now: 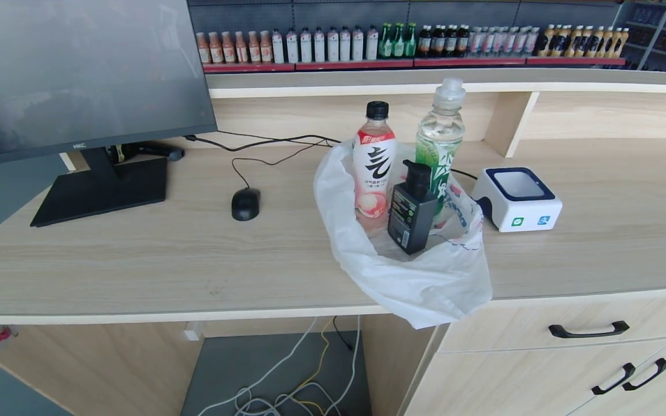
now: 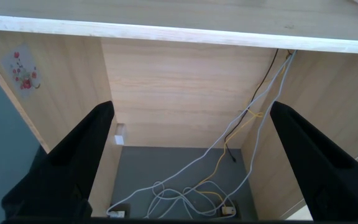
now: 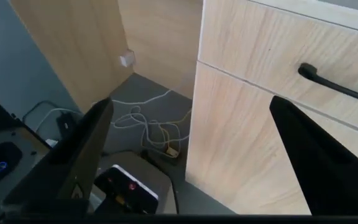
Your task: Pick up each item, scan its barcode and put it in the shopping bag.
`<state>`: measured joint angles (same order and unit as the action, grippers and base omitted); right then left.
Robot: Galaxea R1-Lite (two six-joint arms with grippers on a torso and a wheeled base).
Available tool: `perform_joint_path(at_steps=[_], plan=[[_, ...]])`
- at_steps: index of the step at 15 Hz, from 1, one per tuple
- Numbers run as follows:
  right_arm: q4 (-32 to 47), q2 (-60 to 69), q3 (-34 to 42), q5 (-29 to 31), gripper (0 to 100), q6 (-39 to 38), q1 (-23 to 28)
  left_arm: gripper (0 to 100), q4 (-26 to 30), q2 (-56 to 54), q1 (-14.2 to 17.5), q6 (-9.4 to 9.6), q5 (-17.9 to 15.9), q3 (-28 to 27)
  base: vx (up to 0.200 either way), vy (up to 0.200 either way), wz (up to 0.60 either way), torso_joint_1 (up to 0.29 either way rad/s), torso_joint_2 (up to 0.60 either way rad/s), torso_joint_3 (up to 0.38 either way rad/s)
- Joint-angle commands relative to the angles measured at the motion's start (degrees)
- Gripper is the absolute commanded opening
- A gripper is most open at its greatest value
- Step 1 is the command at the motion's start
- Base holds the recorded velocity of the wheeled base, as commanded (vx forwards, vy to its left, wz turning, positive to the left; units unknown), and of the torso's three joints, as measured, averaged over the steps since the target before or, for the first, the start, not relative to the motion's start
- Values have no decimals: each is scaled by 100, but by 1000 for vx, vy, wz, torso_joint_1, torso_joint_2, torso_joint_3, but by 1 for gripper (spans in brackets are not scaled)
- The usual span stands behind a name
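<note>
Our left claw [image 2: 191, 107] and right claw [image 3: 191, 102] gape empty in front of the pale wooden counter [image 1: 136, 254] — the white plastic shopping bag [image 1: 420, 283] sits on it, nearer the right arm.

A large black brush-stroke character marks the pink bottle's [image 1: 374, 167] white label. Green and blue square icons sit on the white scanner box [image 1: 518, 202]. The dark pump bottle's [image 1: 411, 214] print is illegible.

White bag [image 1: 414, 283]; black pump bottle [image 1: 411, 216] — pink-labelled bottle [image 1: 374, 167]
</note>
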<state>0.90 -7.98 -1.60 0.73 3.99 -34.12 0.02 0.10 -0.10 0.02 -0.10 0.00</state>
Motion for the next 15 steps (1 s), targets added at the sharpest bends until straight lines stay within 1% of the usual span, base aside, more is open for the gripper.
perform_joint_path(at_steps=[1, 2, 3, 5, 10, 11, 12, 15], plan=[[6, -186, -7, 85, 100, -38, 1101, 100, -2, -1, 1, -2, 1, 0, 0, 0, 0, 0, 0, 0], [6, -300, 1, 76, 100, 14, 1786, 100, -2, -1, 1, -2, 1, 0, 0, 0, 0, 0, 0, 0], [15, -397, -7, 67, 100, 67, 2683, 100, -2, -1, 1, -2, 1, 0, 0, 0, 0, 0, 0, 0], [15, -379, -7, 67, 100, 50, 3315, 100, -2, -1, 1, -2, 1, 0, 0, 0, 0, 0, 0, 0], [6, 737, -7, 32, 100, 50, 3359, 100, -2, -1, 1, -11, 1, 0, 0, 0, 0, 0, 0, 0], [-37, 790, 10, -82, 100, 32, 3377, 100, -2, -1, 1, -11, 1, 0, 0, 0, 0, 0, 0, 0], [-55, 790, 19, -91, 100, -29, 3368, 100, -2, -1, 1, -11, 1, 0, -200, 0, 0, 7, -2, -2], [-90, 798, 160, -91, 100, -311, 3377, 100, -2, -1, 1, -2, 1, 0, 0, 0, 0, 0, 0, 0]])
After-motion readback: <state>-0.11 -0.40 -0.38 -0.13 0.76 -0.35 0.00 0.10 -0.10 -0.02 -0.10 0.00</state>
